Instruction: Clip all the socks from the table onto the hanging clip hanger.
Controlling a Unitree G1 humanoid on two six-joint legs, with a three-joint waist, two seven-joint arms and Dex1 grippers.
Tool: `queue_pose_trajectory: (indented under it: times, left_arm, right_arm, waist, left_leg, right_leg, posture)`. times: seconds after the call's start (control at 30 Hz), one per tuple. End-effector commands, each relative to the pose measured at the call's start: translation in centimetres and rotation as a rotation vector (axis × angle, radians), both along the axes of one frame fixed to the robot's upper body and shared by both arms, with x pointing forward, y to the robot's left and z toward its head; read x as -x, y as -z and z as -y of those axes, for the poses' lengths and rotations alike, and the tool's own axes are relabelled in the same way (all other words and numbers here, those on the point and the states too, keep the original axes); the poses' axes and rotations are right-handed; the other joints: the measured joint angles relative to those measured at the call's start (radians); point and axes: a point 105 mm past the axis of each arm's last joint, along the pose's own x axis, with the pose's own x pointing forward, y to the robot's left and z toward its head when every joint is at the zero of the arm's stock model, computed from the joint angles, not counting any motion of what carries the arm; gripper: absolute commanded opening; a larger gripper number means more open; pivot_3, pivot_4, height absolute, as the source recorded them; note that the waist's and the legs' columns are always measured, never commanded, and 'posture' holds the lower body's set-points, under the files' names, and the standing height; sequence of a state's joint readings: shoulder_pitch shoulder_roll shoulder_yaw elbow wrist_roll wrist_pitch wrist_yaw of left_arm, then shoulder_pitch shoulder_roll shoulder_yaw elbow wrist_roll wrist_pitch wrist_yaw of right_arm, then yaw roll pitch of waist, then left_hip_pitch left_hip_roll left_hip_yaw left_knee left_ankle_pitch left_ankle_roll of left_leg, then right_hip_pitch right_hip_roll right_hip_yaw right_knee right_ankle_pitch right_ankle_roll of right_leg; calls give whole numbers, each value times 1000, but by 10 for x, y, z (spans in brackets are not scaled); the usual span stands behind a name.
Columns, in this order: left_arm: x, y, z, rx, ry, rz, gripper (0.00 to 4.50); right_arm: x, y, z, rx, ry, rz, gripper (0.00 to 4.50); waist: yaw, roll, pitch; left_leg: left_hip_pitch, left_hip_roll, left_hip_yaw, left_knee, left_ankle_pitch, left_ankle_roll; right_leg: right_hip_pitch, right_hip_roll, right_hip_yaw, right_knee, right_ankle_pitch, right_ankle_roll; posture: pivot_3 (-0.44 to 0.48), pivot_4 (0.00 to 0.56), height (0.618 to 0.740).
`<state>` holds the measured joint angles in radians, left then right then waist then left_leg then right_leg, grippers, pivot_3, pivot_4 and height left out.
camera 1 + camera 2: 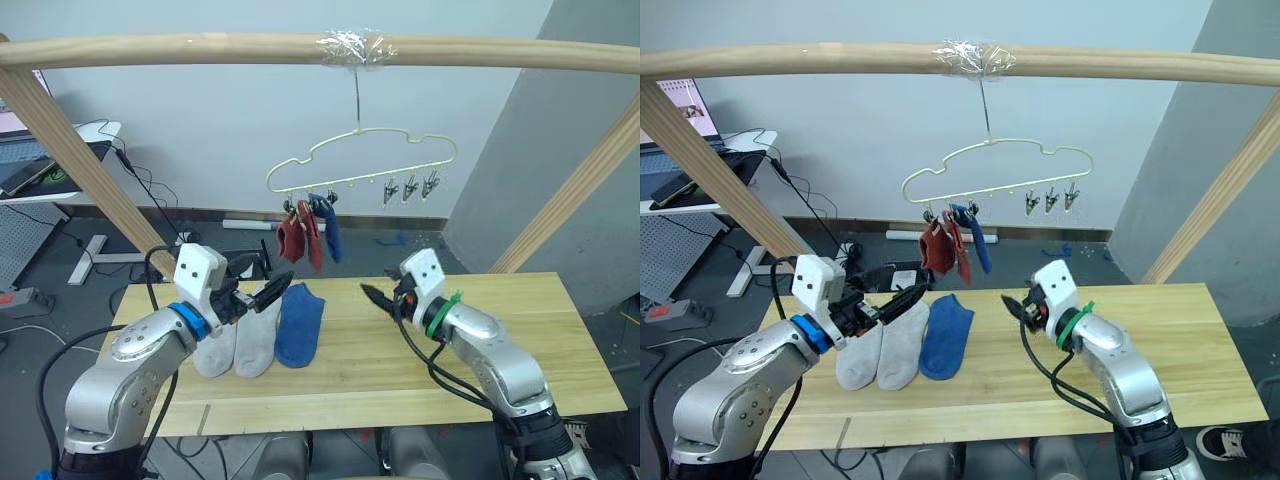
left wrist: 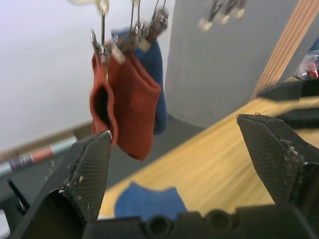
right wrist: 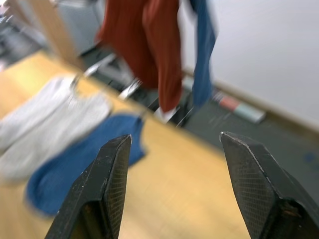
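- The clip hanger [image 1: 362, 160] hung by its hook from a round wooden pole [image 1: 200, 50], at a spot wrapped in clear tape [image 1: 352, 47], above the far edge of the desk [image 1: 520, 340].
- Three socks were clipped at the left end of the hanger's row: two rust red socks [image 1: 298, 236] side by side and one blue sock [image 1: 330, 228] just to their right, all hanging free of the desk.
- Three metal clips [image 1: 408, 188] toward the right end of the row held nothing.
- Three socks lay on the desk, left of centre: two light grey socks [image 1: 240, 340] touching each other, and a second blue sock [image 1: 300, 322] just beside them on the right, its edge against the nearer grey one.
- The left pincer [image 1: 262, 297] was held above the grey socks, its two black fingers spread apart and holding nothing. In the left wrist view the red socks [image 2: 130, 99] appeared between its fingers [image 2: 84, 179], not touched by them.
- The right pincer [image 1: 378, 296] was held above bare desk, right of the lying blue sock and apart from it. The right wrist view showed its fingers [image 3: 112, 174] parted and empty, pointing toward the socks on the desk and the hanging ones.
- The two pincers faced each other across the lying blue sock, well apart.
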<state>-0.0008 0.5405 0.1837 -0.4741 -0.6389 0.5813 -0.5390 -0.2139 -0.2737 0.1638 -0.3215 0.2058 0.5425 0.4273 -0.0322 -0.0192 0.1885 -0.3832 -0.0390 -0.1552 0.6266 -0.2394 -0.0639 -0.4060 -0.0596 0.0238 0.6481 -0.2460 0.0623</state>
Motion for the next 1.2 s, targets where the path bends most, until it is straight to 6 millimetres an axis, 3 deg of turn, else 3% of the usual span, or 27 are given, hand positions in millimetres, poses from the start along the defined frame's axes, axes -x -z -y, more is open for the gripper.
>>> queue_pose_trajectory:
  times: [0.03,0.13,0.23,0.3,0.4,0.77,0.87,1.0,1.2]
  left_arm:
    - [20,-10,16,-40,150,85,4500]
    - [27,-12,21,-43,207,105,4500]
    - [22,-18,20,-27,198,129,4500]
    - [16,-21,20,-43,189,158,4500]
    - [14,-26,24,-34,192,179,4500]
    - [16,-27,25,-29,173,194,4500]
    - [15,-27,25,-27,170,194,4500]
    - [13,-27,25,-29,165,193,4500]
    - [11,-26,24,-36,162,195,4500]
  right_arm:
    - [-8,-34,-2,-58,58,142,2355]
    - [-21,-47,-3,-69,133,210,1346]
    - [-33,-51,-1,-117,205,228,1346]
    - [-40,-51,2,-134,246,233,1059]
    - [-49,-54,5,-130,287,256,190]
    - [-64,-60,12,-136,355,268,190]
    - [-65,-61,12,-147,365,266,711]
    - [-67,-63,9,-156,366,265,2113]
    - [-71,-70,1,-172,359,281,2113]
  waist:
    - [-1,0,0]
    - [0,0,0]
    - [1,0,0]
    - [3,0,0]
    - [3,0,0]
    - [1,0,0]
    - [1,0,0]
    - [0,0,0]
    - [0,0,0]
  left_leg:
    - [0,0,0,-1,0,0]
    - [0,0,0,-1,0,0]
    - [0,0,0,-1,0,0]
    - [0,0,-1,-1,0,0]
    - [0,0,-1,-1,0,0]
    - [0,1,-1,-2,0,0]
    - [1,1,-1,-2,0,0]
    - [1,1,-1,-2,0,0]
    - [1,1,-1,-2,0,0]
  right_leg:
    - [0,0,0,0,0,0]
    - [0,0,0,-1,1,-1]
    - [0,0,-1,0,1,-1]
    - [0,0,-1,0,1,-1]
    - [0,1,-1,-1,4,-4]
    - [0,2,0,0,4,-4]
    - [0,2,0,0,4,-5]
    - [0,3,0,0,4,-5]
    - [0,3,0,1,4,-5]
  posture:
    - [-14,141,740]
    - [-10,138,740]
    - [1,136,740]
    - [7,134,740]
    - [13,132,740]
    - [24,123,740]
    - [22,121,740]
    - [20,123,740]
    - [15,129,740]
